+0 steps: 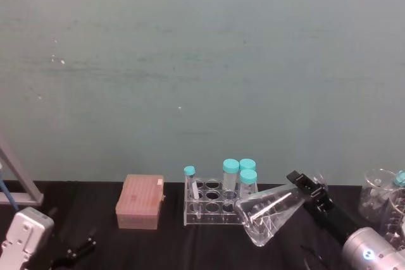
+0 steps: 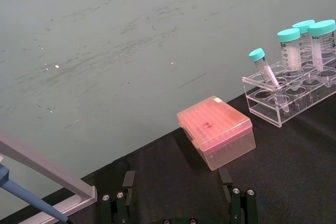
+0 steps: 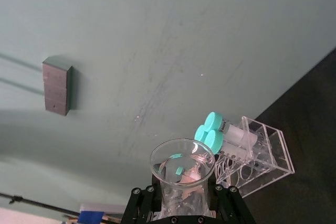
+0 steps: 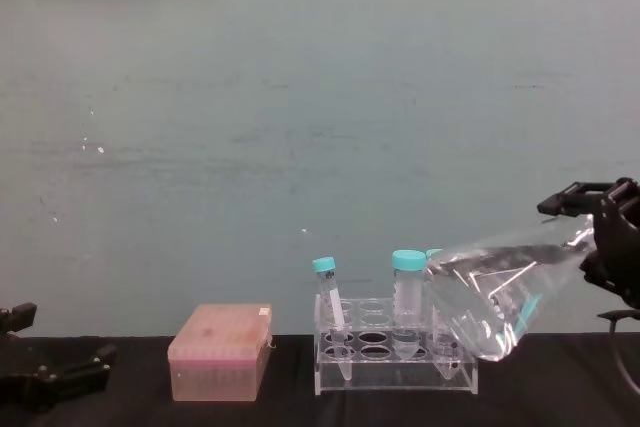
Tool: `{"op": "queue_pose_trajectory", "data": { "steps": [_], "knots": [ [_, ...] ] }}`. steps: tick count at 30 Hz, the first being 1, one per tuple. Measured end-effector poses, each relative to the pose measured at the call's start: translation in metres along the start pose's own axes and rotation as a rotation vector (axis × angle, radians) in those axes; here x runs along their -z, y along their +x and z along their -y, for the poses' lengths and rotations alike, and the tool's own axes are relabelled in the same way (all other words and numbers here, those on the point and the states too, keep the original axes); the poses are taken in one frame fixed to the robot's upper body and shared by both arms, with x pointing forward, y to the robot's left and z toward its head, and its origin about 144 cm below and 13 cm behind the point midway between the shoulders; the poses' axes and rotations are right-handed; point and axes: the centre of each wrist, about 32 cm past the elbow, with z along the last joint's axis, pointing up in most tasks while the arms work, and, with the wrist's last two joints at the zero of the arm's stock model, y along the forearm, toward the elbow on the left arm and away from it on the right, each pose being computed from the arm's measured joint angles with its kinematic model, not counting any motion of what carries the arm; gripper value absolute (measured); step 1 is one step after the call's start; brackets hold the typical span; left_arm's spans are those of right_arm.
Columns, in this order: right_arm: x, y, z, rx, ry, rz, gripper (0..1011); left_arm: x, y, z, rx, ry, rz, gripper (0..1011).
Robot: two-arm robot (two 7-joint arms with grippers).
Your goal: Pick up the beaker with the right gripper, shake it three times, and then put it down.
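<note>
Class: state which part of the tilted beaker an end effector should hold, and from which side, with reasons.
Grip the beaker at its narrow neck, below the flared rim, coming from the right, as the right end effector does now. The neck fits between the fingers, the flare resists slipping, and the tube rack crowds its left.

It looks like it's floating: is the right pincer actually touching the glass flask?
Touching: in the right wrist view the right pincer clamps the flask by its neck, from both sides.

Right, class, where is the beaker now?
In the head view the beaker is right of centre, tilted with its neck in the right tool, its base by the right end of the tube rack.
</note>
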Motion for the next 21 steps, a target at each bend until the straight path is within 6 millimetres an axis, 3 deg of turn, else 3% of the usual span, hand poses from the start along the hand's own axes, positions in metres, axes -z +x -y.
{"op": "queue_pose_trajectory", "data": {
  "steps": [6, 10, 15, 16, 21],
  "knots": [
    [0.000, 0.000, 0.000, 0.012, -0.010, 0.036, 461, 0.000, 0.000, 0.000, 0.000, 0.000, 0.000, 1000],
    [-0.006, 0.000, -0.003, -0.006, -0.023, 0.294, 461, 0.000, 0.000, 0.000, 0.000, 0.000, 0.000, 1000],
    [-0.027, 0.001, -0.008, -0.064, -0.026, 0.983, 460, 0.000, 0.000, 0.000, 0.000, 0.000, 0.000, 1000],
    [-0.027, 0.001, -0.008, -0.064, -0.026, 0.983, 460, 0.000, 0.000, 0.000, 0.000, 0.000, 0.000, 1000],
    [-0.043, 0.002, -0.011, -0.120, -0.054, 1.574, 461, 0.000, 0.000, 0.000, 0.000, 0.000, 0.000, 1000]
  ]
}}
